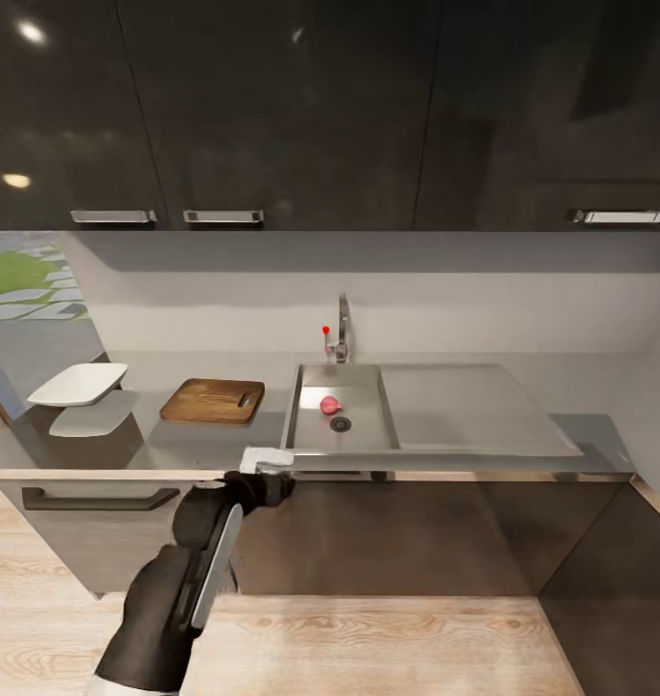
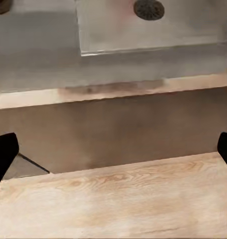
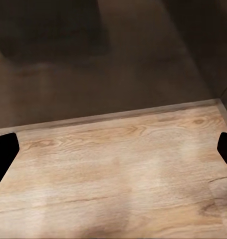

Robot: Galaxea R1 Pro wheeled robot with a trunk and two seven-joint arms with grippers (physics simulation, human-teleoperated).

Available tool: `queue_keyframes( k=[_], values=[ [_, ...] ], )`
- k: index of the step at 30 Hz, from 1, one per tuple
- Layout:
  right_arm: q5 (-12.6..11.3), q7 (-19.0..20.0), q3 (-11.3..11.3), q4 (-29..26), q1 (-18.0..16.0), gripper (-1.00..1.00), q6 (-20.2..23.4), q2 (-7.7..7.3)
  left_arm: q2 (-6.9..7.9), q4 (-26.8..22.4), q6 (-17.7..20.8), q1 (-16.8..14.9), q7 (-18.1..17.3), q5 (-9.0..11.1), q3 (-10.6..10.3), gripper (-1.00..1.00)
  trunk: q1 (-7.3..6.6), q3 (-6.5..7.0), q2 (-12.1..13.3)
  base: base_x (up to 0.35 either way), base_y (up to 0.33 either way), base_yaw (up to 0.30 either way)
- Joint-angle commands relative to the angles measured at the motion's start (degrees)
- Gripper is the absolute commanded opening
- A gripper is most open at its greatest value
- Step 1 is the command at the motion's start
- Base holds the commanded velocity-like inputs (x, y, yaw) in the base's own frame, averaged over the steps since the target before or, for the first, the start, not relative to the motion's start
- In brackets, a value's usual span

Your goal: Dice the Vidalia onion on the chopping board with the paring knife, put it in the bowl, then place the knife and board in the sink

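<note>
Nearest us, our left pincer (image 1: 268, 462) hovers at the front edge of the surface (image 1: 175, 440), its fingers spread wide with nothing between them. The right pincer (image 3: 113, 149), seen over the wooden floor (image 3: 118, 174), is equally wide and empty. Beyond the left pincer, slightly to its right and lower, the sink (image 1: 363, 440) holds the Vidalia onion (image 1: 330, 405), a small pinkish-red lump just behind the drain (image 1: 341, 424). The left arm looks nearer. Left of the sink lies the chopping board (image 1: 214, 400); farther left, the bowl (image 1: 78, 384).

Pink onion (image 1: 330, 405), brown chopping board (image 1: 214, 400), white bowl (image 1: 78, 384), grey countertop (image 1: 175, 440).
</note>
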Motion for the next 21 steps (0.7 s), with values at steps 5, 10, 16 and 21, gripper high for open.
queue_keyframes(
  k=[5,10,16,21],
  values=[
    [-0.4,-0.1,0.1,0.3,0.0,1.0,-0.1,-0.03,-0.03,10.0,1.0,-13.8,0.3,0.3,-0.1,1.0,0.03,-0.13,-0.1,0.0,0.0,0.0],
    [-0.4,-0.1,0.1,1.1,0.0,1.0,-0.1,-0.02,-0.04,20.1,1.0,-21.0,0.3,0.4,-0.1,1.0,0.03,-0.13,-0.1,0.0,0.0,0.0],
    [-0.6,-0.2,0.1,2.5,0.0,1.0,-0.2,0.06,0.06,25.5,1.0,-24.2,0.2,0.7,-0.1,1.0,0.03,-0.13,-0.1,0.0,0.0,0.0],
    [-0.7,-0.2,0.1,3.7,0.0,1.0,-0.2,0.07,0.34,21.0,1.1,-24.4,0.0,0.9,-0.2,1.0,0.03,-0.13,-0.1,0.0,0.0,0.0]
  ],
)
